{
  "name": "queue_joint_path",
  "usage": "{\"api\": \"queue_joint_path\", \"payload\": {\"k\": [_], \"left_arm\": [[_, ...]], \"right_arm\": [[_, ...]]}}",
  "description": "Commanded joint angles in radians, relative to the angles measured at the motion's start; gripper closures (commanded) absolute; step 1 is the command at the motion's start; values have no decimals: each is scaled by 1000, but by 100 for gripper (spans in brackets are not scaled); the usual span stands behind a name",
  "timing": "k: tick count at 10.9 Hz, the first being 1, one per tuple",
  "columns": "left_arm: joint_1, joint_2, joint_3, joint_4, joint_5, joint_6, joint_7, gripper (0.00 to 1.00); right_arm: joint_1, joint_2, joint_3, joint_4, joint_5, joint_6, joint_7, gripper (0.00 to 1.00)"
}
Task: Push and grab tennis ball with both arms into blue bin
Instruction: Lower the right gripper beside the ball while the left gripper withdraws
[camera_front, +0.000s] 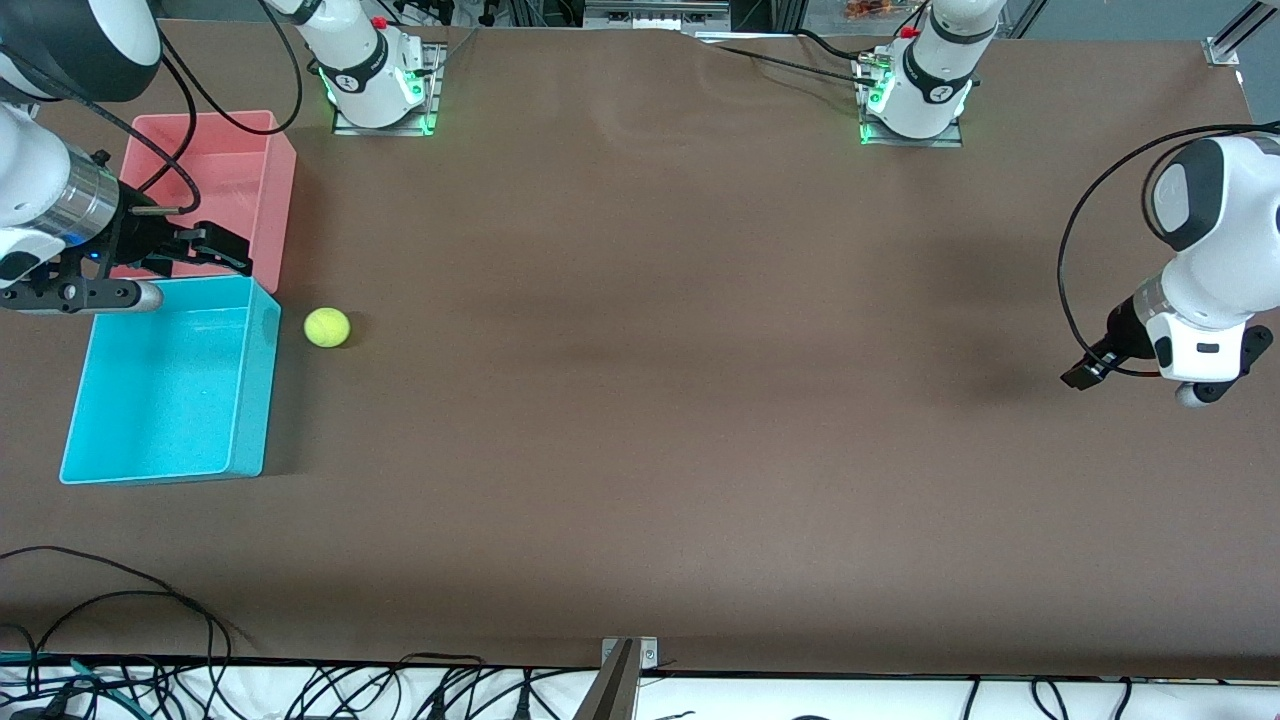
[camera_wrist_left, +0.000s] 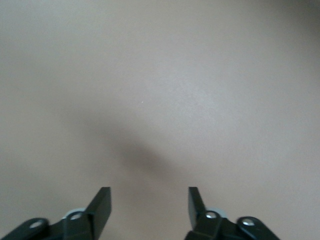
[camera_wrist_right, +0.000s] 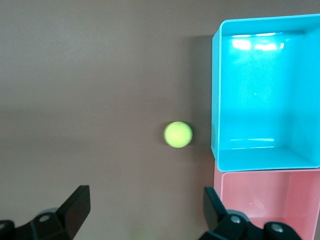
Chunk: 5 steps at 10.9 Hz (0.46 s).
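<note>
The tennis ball (camera_front: 327, 327) lies on the brown table just beside the blue bin (camera_front: 252, 400), on the side toward the left arm's end. It also shows in the right wrist view (camera_wrist_right: 178, 134) next to the blue bin (camera_wrist_right: 216, 100). The bin holds nothing. My right gripper (camera_front: 232, 256) is open and empty, up in the air over the edge where the blue and pink bins meet; its jaws (camera_wrist_right: 145, 205) stand wide apart. My left gripper (camera_front: 1082, 374) is open and empty over bare table at the left arm's end, and its own view (camera_wrist_left: 148, 202) shows only table.
A pink bin (camera_front: 278, 190) stands against the blue bin, farther from the front camera; it also shows in the right wrist view (camera_wrist_right: 300, 220). Black cables (camera_front: 150, 600) and a metal bracket (camera_front: 628, 655) lie along the table's near edge.
</note>
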Motion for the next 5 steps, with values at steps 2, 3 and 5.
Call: {"api": "queue_joint_path", "payload": {"k": [2,3,5], "left_arm": [[-204,-113,117,35,-60,-94,247,0],[-315,-159,199,38,-125,-138,300,0],[-624,-224,466,110,-220,-253,389,0]], "right_arm": [[0,-5,-3,-69,-51,-11,14,0],[1,-8,-3,-104,-103,-11,14,0],[3,-9,-3,-185,-135,19,15,0]]}}
